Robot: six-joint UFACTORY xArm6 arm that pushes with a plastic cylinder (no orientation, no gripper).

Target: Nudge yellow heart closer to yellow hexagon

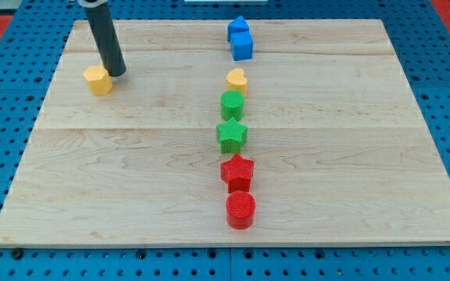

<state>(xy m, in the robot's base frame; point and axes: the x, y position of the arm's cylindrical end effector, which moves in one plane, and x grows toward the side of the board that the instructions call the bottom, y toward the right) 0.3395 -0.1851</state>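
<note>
The yellow heart (236,79) lies near the board's middle top, at the head of a column of blocks. The yellow hexagon (97,80) lies far off at the view's upper left. My tip (118,74) rests on the board just right of the yellow hexagon, close to it or touching it, and far left of the yellow heart. The dark rod rises from it toward the view's top.
A blue block (240,40) with a pointed top sits above the heart. Below the heart run a green cylinder (232,103), a green star (231,134), a red star (237,171) and a red cylinder (241,209). The wooden board (350,140) lies on a blue pegboard.
</note>
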